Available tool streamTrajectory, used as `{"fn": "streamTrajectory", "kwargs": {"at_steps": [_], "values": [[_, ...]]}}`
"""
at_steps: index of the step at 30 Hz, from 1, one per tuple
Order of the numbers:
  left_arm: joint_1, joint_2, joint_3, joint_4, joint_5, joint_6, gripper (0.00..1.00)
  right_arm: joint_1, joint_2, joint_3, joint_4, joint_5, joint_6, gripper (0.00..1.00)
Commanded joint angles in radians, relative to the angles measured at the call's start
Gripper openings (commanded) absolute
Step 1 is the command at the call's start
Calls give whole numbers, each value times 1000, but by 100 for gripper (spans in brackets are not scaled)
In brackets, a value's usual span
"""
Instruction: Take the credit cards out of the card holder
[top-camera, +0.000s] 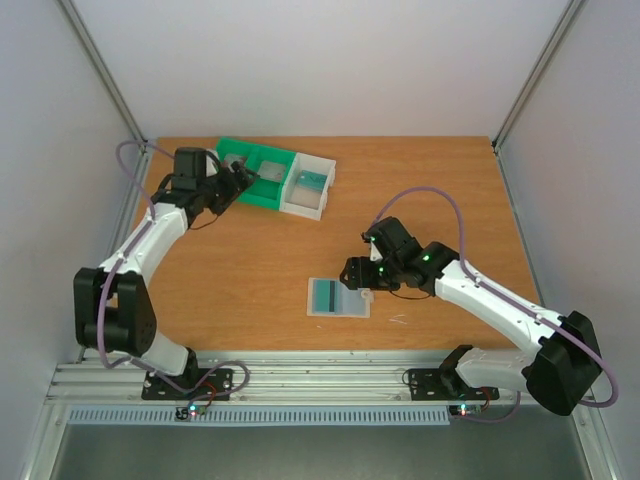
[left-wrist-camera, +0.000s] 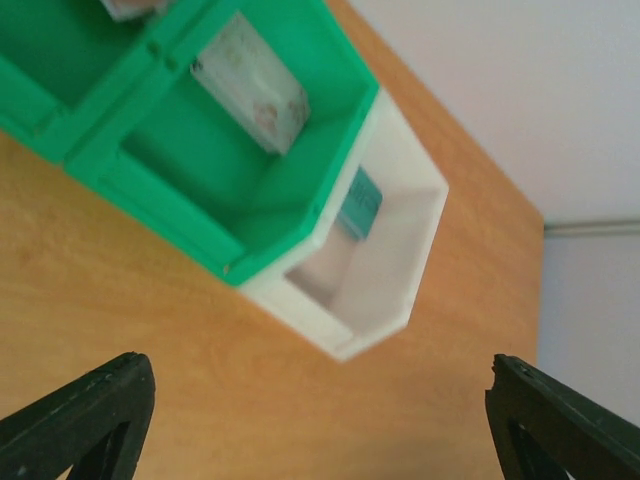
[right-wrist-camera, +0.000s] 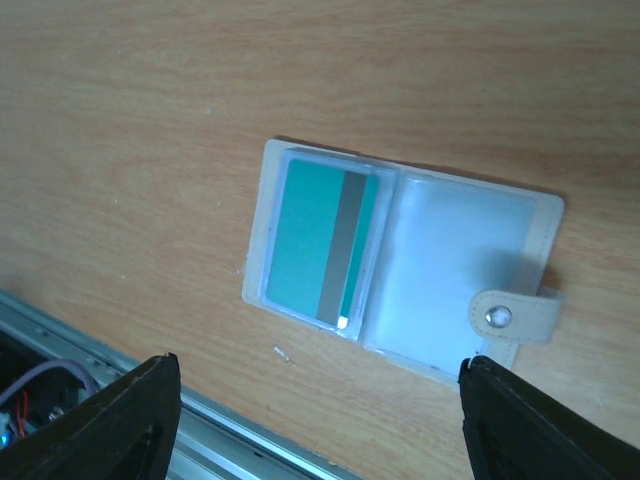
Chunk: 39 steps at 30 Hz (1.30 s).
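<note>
Card holder (right-wrist-camera: 405, 265) open on worktop (right-wrist-camera: 150, 100), teal card (right-wrist-camera: 320, 245) inside; right claw (right-wrist-camera: 318, 400) above, spread wide, empty; left claw (left-wrist-camera: 318, 375) same, by tray (left-wrist-camera: 180, 200).

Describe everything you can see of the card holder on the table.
The card holder is a flat, pale, translucent, plastic-looking sleeve lying open on the wooden table, near its front edge. It has two side-by-side panels: one holds a teal card with a grey stripe, the other looks empty. A whitish tab with a metal snap sticks out from the empty panel's edge. Only the table touches it.
</note>
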Motion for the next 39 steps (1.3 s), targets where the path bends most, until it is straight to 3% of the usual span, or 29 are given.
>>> {"fn": "streamTrajectory", "kwargs": {"at_steps": [1, 7, 10, 22, 29, 34, 39], "values": [[-32, -90, -81, -40, 75, 69, 90, -5, 17, -31, 91, -69, 17, 72], [-96, -152, -214, -27, 139, 109, 81, -5, 68, -62, 167, -108, 56, 46], [-121, -180, -279, 22, 177, 99, 76, -6, 83, -81, 194, -115, 75, 38], [-331, -81, -415, 260, 234, -12, 58, -17, 228, -133, 326, -184, 92, 30], [-411, -15, -421, 311, 237, -42, 50, -39, 320, -136, 390, -222, 70, 26], [-449, 52, -509, 505, 258, -135, 37, -63, 344, -157, 432, -240, 83, 25], [-478, 107, -528, 540, 249, -152, 30, -83, 379, -163, 442, -249, 100, 23]]}}
